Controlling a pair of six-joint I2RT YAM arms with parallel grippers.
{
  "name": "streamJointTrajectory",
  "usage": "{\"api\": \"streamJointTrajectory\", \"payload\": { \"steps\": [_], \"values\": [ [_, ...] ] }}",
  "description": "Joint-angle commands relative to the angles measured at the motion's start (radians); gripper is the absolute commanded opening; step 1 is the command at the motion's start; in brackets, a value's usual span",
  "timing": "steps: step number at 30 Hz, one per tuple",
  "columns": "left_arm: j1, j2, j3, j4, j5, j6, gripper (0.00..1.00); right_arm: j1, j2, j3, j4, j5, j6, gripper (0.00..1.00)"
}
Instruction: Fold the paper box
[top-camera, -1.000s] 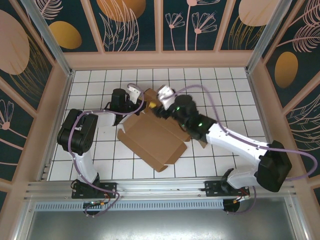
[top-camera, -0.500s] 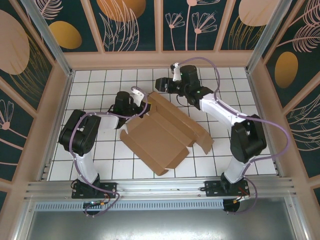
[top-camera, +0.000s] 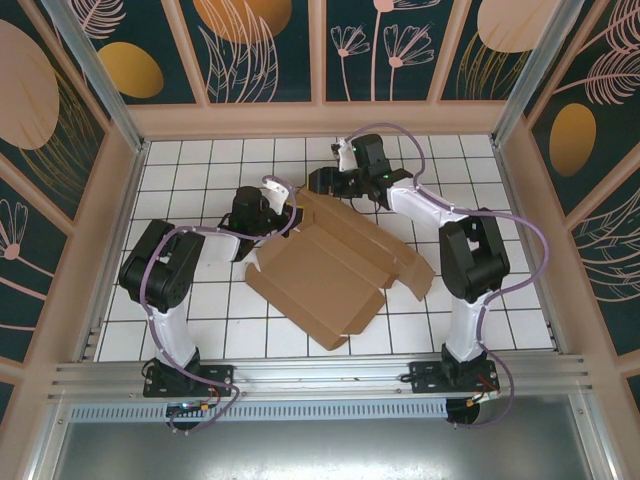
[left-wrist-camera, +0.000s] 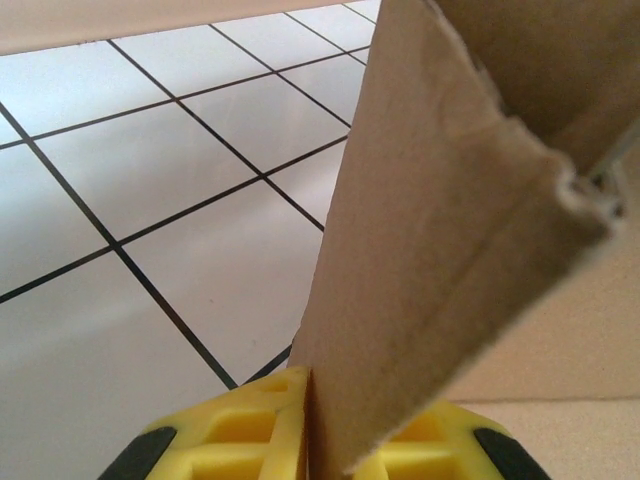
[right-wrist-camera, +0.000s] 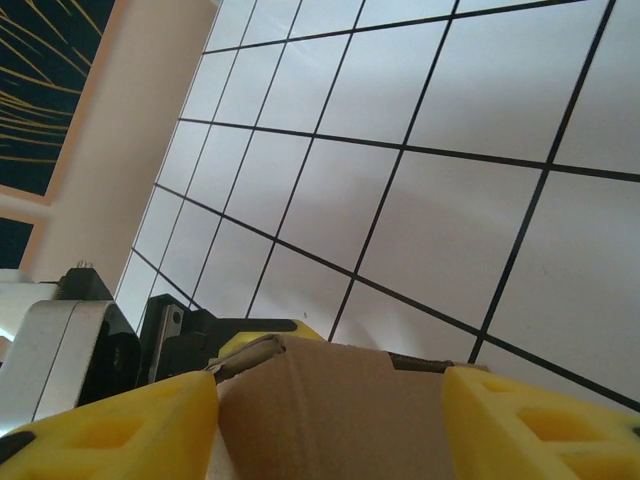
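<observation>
1. The box (top-camera: 318, 275) lies near the middle of the table (top-camera: 200, 300), turned at a slant to the tile lines. One corner points toward the arm bases and the opposite corner points toward the far wall.
2. From above, its wide panels rest flat on the tiles. Folded ridges cross its middle, and a flap at the right end reaches toward the right arm.
3. The left gripper (top-camera: 275, 200) sits at the box's far left corner, with the left arm curled in from the left side.
4. In the left wrist view, a flap of the box (left-wrist-camera: 440, 250) stands upright over the table (left-wrist-camera: 150, 200). The flap's lower edge drops between the yellow fingers (left-wrist-camera: 250, 435).
5. The left gripper (left-wrist-camera: 320, 450) is clamped on that flap. The near finger lies against the cardboard with no gap to be seen.
6. The right gripper (top-camera: 318, 183) is at the far corner of the box, just beside the left one, and the right arm reaches well out across the table.
7. In the right wrist view, the fingers (right-wrist-camera: 120, 425) of the right gripper (right-wrist-camera: 330, 385) are spread wide. An edge of the box (right-wrist-camera: 330, 420) fills the space between them (whether the pads press on it cannot be told).
8. Beyond that edge lie white tiles and the pale foot of the wall (right-wrist-camera: 110, 180).
</observation>
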Motion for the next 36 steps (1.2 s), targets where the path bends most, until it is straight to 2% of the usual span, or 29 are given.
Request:
{"api": "streamJointTrajectory", "payload": {
  "steps": [1,4,7,13,19,27,29,33,34,35,36],
  "values": [
    [-0.006,0.014,0.005,0.032,0.000,0.018,0.14,-0.006,0.037,0.035,-0.026,-0.040,-0.047,0.59],
    [-0.007,0.011,0.002,0.039,0.004,0.013,0.14,-0.009,0.045,0.023,-0.025,-0.031,-0.046,0.56],
    [-0.007,0.020,0.014,0.031,0.016,0.010,0.21,-0.013,0.055,0.008,-0.027,-0.021,-0.047,0.52],
    [-0.007,0.025,0.020,0.033,-0.002,0.013,0.24,-0.013,0.039,-0.054,0.013,-0.020,-0.031,0.52],
    [-0.007,0.050,0.034,0.049,-0.022,-0.008,0.41,-0.012,0.025,-0.073,0.035,-0.071,-0.023,0.52],
    [-0.015,0.073,0.042,0.097,-0.012,-0.059,0.42,-0.014,0.026,-0.103,0.070,-0.126,-0.004,0.52],
    [-0.027,0.080,0.058,0.078,-0.018,-0.050,0.39,-0.014,0.024,-0.112,0.082,-0.135,0.008,0.52],
    [-0.051,0.082,0.073,0.065,-0.031,-0.034,0.12,-0.016,0.015,-0.122,0.092,-0.144,0.019,0.52],
    [-0.055,0.076,0.066,0.074,-0.037,-0.032,0.09,-0.016,0.014,-0.122,0.092,-0.145,0.022,0.52],
    [-0.059,0.068,0.049,0.086,-0.044,-0.031,0.02,-0.015,0.010,-0.125,0.094,-0.149,0.026,0.52],
    [-0.063,0.057,0.034,0.097,-0.055,-0.030,0.00,-0.016,0.007,-0.129,0.099,-0.155,0.030,0.52]
  ]
}}
